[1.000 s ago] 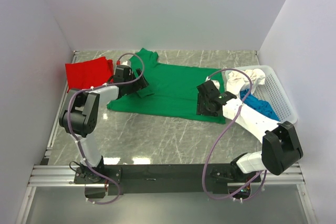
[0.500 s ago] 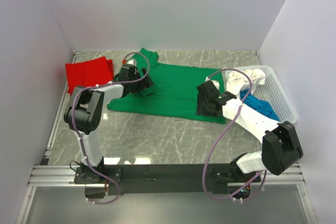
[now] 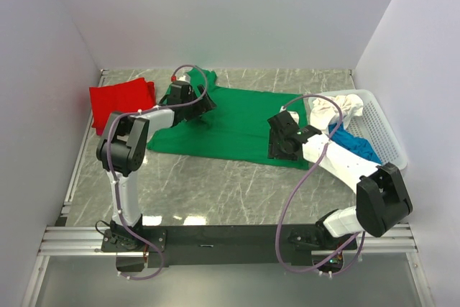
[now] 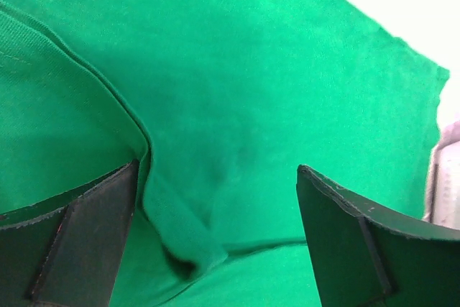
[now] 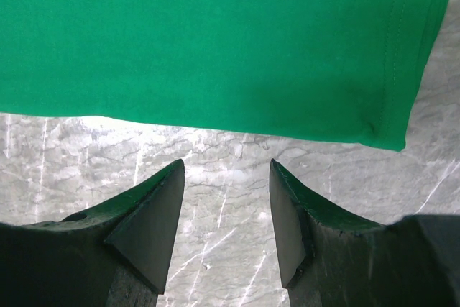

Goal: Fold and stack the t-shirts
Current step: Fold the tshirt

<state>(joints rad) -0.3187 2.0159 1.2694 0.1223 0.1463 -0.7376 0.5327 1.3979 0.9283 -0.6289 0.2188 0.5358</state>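
Observation:
The bright green t-shirt [image 3: 237,116] lies spread flat in the middle of the table. My left gripper [image 3: 204,104] is open low over its far-left part, near the sleeve. In the left wrist view [image 4: 215,228] a raised fold of green cloth [image 4: 172,235] lies between the jaws, by the left finger [image 4: 72,235]. My right gripper [image 3: 277,149] is open and empty at the shirt's near hem. In the right wrist view [image 5: 226,206] it hangs over bare marble, just short of the hem [image 5: 215,116]. The red t-shirt [image 3: 118,98] lies folded at the far left.
A white lattice basket [image 3: 392,138] stands at the right and holds a white t-shirt [image 3: 334,109] and a blue one [image 3: 356,145]. White walls close in the back and both sides. The marble table [image 3: 215,185] runs to a metal rail at the near edge.
My left gripper has moved away from me and a little right, farther across the shirt's far-left part. The right gripper has barely moved.

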